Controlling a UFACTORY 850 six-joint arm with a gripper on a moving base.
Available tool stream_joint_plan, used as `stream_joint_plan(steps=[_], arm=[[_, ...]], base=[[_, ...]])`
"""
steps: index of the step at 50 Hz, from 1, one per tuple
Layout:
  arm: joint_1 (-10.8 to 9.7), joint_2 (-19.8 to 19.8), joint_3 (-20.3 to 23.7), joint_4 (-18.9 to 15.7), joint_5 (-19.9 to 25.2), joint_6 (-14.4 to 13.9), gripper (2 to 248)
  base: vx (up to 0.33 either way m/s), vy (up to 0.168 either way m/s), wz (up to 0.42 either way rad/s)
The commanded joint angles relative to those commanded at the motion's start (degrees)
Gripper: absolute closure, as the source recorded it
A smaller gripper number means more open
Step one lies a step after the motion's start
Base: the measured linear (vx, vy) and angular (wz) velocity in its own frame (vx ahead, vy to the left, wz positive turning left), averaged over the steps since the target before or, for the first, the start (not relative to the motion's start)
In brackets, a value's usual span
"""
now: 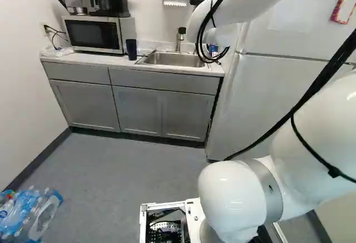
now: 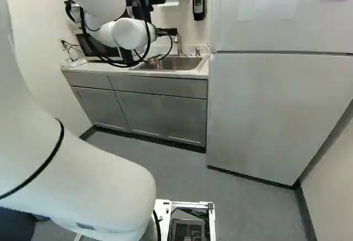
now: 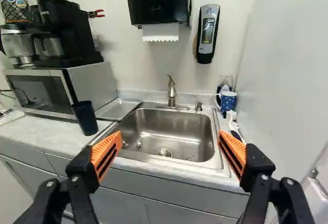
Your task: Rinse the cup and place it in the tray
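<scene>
Wrist view: gripper [image 3: 170, 136] spread wide and empty, cup [image 3: 85, 118] on the counter [image 3: 48, 135] beside the tray [image 3: 117, 109], so picking up, rinsing and placing all seem left to do.

The sink [image 3: 177, 124] and tray [image 3: 119, 109] are shiny metal.
</scene>
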Motion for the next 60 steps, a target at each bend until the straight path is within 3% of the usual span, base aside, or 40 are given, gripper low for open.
stream_joint_plan(steps=[36, 60], arm=[[0.0, -1.7, -5.8, 0.0, -4.0, 0.0, 3], [0.0, -1.7, -5.8, 0.0, -4.0, 0.0, 3]], base=[[0.000, 0.000, 0.000], [0.000, 0.000, 0.000]])
